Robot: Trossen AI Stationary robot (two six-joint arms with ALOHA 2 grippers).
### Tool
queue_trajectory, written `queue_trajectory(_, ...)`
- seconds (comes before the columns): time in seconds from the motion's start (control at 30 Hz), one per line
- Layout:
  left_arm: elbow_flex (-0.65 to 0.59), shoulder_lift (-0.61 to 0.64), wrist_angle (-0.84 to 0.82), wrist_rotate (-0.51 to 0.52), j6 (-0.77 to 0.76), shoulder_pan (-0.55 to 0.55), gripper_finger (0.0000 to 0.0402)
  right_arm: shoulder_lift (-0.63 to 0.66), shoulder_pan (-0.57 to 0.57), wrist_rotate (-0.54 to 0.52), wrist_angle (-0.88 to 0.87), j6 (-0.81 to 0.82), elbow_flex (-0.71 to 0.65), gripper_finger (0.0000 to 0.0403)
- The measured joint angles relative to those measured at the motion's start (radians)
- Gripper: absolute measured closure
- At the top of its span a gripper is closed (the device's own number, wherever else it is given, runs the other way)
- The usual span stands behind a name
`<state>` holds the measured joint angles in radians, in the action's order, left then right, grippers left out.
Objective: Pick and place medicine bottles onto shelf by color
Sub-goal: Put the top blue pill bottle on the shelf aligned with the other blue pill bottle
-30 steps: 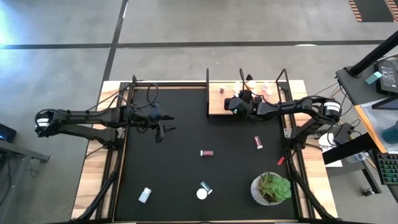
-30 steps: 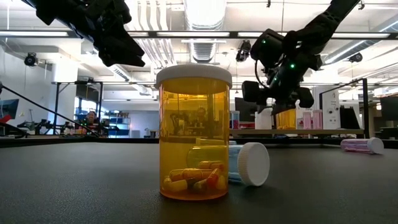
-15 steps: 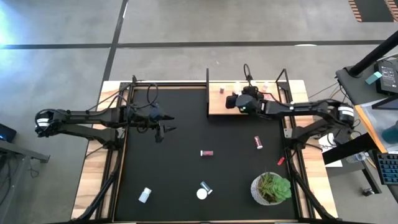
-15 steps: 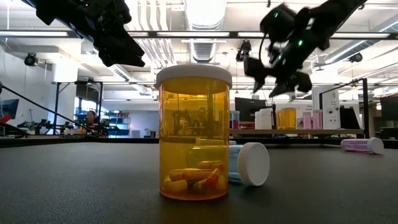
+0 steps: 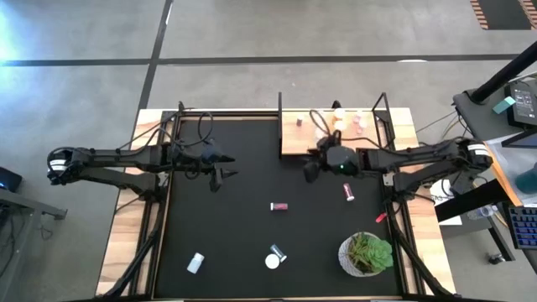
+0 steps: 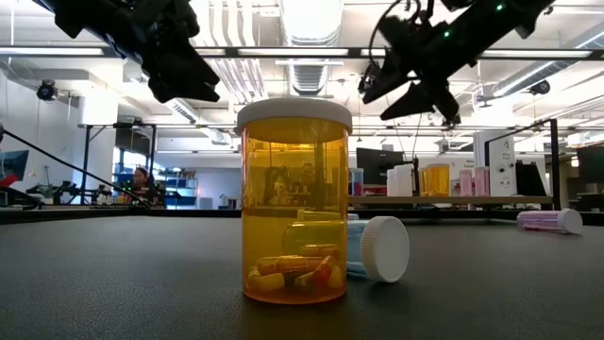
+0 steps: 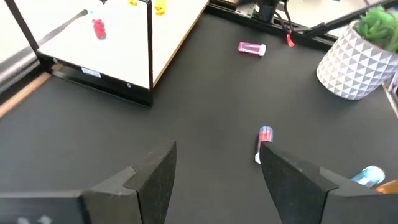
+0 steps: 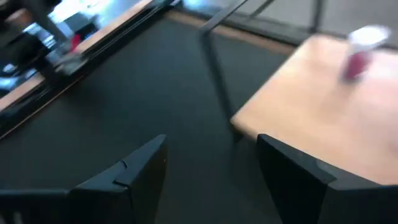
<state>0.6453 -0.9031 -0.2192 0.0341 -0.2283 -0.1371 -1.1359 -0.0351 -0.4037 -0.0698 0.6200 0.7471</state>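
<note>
The shelf [image 5: 331,138] stands at the mat's far side, with a dark red bottle [image 5: 299,122], an orange one [image 5: 337,117] and a pink one [image 5: 359,122] upright on it. On the mat lie a maroon bottle [image 5: 278,205], a pink one [image 5: 348,192] and a white one [image 5: 195,262]. An orange bottle [image 6: 293,203] stands near the front edge beside a lying bottle [image 6: 377,248]. My right gripper [image 5: 310,172] hangs open and empty above the mat, just in front of the shelf. My left gripper [image 5: 220,174] hangs open and empty over the mat's left part.
A potted plant [image 5: 366,254] in a white pot stands at the mat's near right. Thin black posts [image 5: 280,126] rise at the shelf's corners. A small red object [image 5: 378,216] lies at the mat's right edge. The mat's middle holds only scattered bottles.
My right gripper has risen from beside the orange bottle on the shelf and drawn back toward the table's near edge, off the shelf and over the mat, tipping up from steeply down-pointing to nearer level. The orange bottle stays standing on the shelf.
</note>
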Motion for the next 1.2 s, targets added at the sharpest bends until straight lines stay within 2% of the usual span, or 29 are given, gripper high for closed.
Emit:
queue_trajectory(0.33, 0.000, 0.000, 0.001, -0.012, -0.086, 0.000, 0.0187, -0.095, 0.113, 0.019, 0.000, 0.041, 0.000, 0.0168)
queue_trajectory(0.5, 0.000, 0.000, 0.002, -0.084, -0.135, 0.000, 0.0187, -0.153, 0.150, 0.022, -0.007, -0.014, 0.034, 0.0167)
queue_trajectory(0.67, 0.000, 0.000, 0.002, -0.126, -0.217, 0.002, 0.0187, -0.222, 0.169, 0.057, -0.048, -0.175, 0.126, 0.0168)
queue_trajectory(0.77, 0.000, 0.000, 0.004, -0.130, -0.267, 0.002, 0.0187, -0.275, 0.168, 0.110, -0.157, -0.204, 0.206, 0.0168)
queue_trajectory(0.9, 0.000, 0.000, 0.013, -0.134, -0.381, 0.002, 0.0187, -0.362, 0.170, 0.130, -0.373, -0.213, 0.340, 0.0168)
queue_trajectory(1.0, 0.000, 0.000, 0.031, -0.173, -0.421, 0.009, 0.0187, -0.430, 0.181, 0.150, -0.478, -0.238, 0.438, 0.0168)
queue_trajectory(1.1, 0.000, 0.000, 0.039, -0.183, -0.471, 0.028, 0.0187, -0.490, 0.192, 0.159, -0.501, -0.315, 0.501, 0.0168)
queue_trajectory(1.2, 0.000, 0.000, 0.069, -0.184, -0.528, 0.043, 0.0187, -0.544, 0.192, 0.233, -0.501, -0.343, 0.531, 0.0168)
